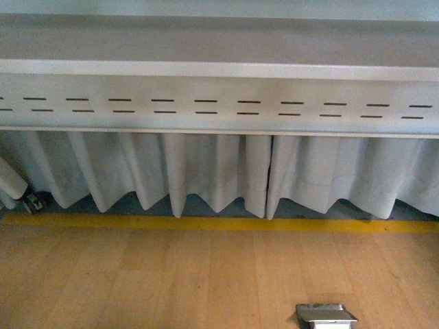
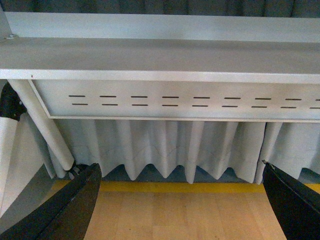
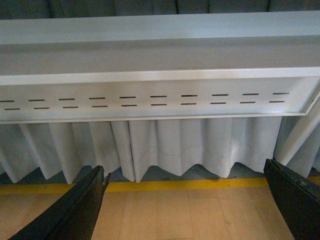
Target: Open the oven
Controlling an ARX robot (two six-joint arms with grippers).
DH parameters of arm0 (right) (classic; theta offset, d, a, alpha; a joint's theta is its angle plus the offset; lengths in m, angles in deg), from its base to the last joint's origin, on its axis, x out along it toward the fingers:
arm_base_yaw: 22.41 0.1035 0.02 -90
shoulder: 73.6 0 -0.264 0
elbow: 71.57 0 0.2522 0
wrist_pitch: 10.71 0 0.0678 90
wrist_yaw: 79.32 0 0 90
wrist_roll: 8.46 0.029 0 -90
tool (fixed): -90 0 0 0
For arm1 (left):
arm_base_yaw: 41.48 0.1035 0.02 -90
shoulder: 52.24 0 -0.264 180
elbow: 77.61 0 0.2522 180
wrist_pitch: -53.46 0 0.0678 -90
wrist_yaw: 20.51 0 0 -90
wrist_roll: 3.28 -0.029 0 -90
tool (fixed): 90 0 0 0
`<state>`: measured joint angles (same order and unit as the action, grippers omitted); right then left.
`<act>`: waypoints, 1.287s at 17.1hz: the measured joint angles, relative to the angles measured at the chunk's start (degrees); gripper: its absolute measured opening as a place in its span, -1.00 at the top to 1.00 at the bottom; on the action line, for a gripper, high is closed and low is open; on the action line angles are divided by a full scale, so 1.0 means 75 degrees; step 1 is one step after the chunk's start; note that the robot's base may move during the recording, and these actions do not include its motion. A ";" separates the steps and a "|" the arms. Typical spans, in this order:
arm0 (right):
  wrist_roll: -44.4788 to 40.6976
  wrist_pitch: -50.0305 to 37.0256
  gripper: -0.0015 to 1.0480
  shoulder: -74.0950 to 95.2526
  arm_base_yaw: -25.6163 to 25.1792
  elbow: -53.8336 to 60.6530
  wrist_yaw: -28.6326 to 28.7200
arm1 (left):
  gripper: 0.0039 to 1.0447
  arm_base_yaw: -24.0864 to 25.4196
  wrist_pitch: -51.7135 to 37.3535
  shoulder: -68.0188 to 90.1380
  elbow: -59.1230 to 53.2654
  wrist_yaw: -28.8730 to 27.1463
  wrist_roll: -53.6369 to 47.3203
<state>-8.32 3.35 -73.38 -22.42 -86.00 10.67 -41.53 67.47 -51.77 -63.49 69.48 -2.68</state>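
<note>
Both grippers are sitting wide open with nothing in them: left gripper (image 2: 180, 167) and right gripper (image 3: 185, 166), over a wooden floor (image 1: 171, 281). A small silver box (image 1: 326, 315) is getting cut off at the front view's edge. Further back there's a yellow line (image 1: 206, 223), a white curtain (image 1: 206, 171) and a slotted metal beam (image 1: 219, 103). The oven isn't showing anywhere, so I'm guessing any reach from here is going in blind and risking a bump on that beam.
</note>
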 joint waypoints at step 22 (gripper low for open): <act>0.0000 0.0000 -0.87 0.0000 0.0000 0.0000 0.0000 | -0.88 0.0000 0.0000 0.0000 0.0000 0.0000 0.0000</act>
<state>-8.32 3.35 -73.38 -22.42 -86.00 10.67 -41.53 67.47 -51.77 -63.49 69.48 -2.68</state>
